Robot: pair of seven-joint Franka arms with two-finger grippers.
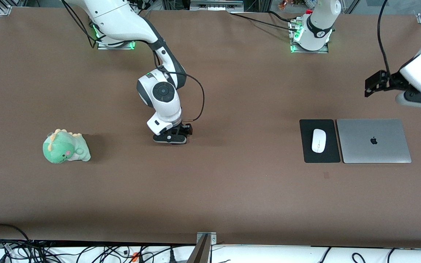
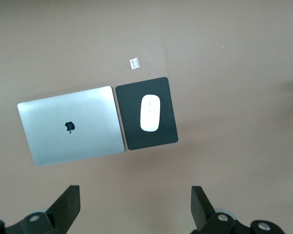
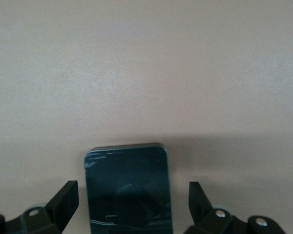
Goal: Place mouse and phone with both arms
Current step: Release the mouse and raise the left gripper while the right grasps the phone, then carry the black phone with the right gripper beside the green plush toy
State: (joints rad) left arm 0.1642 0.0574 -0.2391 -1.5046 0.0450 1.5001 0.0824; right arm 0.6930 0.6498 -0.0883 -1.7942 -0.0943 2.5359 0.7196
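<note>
The white mouse [image 1: 318,140] lies on a black mouse pad [image 1: 307,149] beside a closed silver laptop [image 1: 374,140]. In the left wrist view the mouse [image 2: 150,112] and pad [image 2: 161,134] show well below my left gripper [image 2: 135,195], which is open and empty. That gripper [image 1: 415,100] hangs high over the table at the left arm's end. My right gripper [image 1: 171,138] is low at the table's middle. In the right wrist view it [image 3: 132,191] is open, and the black phone [image 3: 128,170] lies flat between its fingers with gaps on both sides. The phone is hidden in the front view.
A green plush dinosaur [image 1: 65,147] sits toward the right arm's end of the table. The laptop [image 2: 71,125] lies against the pad. A small white tag [image 2: 134,63] lies on the table near the pad.
</note>
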